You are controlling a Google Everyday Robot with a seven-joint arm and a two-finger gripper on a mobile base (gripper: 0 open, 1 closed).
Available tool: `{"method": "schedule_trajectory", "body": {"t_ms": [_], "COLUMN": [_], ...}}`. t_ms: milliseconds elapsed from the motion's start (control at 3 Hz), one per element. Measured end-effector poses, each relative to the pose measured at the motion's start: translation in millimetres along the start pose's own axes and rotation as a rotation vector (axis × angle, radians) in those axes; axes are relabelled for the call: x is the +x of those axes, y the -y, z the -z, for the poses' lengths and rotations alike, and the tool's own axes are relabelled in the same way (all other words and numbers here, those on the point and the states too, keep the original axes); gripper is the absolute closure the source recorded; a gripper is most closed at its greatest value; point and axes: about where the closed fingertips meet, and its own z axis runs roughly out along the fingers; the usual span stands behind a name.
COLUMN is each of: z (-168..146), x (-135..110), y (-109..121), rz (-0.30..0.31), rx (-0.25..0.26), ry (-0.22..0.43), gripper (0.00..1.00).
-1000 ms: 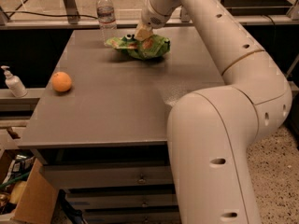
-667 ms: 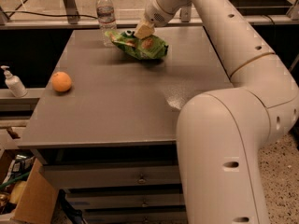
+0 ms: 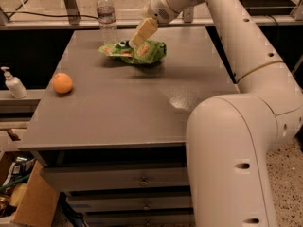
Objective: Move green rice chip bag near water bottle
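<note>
The green rice chip bag is crinkly bright green and lies on the far part of the table. My gripper reaches down from the upper right and is open above the bag. The water bottle, clear with a white cap and a white-and-red label, stands upright at the table's far edge, just left of and behind the bag. No gap shows between the bag and the bottle.
An orange lies near the left edge of the grey table. A white pump dispenser stands on a ledge to the left. My arm's large body fills the right foreground. A cardboard box sits on the floor at lower left.
The gripper has opened and risen slightly, the bag has sunk slightly, and both stay beside the bottle. The arm's lower body has shifted a little to the right.
</note>
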Motion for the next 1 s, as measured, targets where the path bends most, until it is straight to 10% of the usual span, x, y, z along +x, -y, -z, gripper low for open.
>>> {"method": "schedule_trajectory", "body": {"t_ms": [1000], "z": [106], "x": [67], "y": [29], "rz": [-0.170], "rx": [0.162], "ry": [0.080], "gripper": [0.00]}}
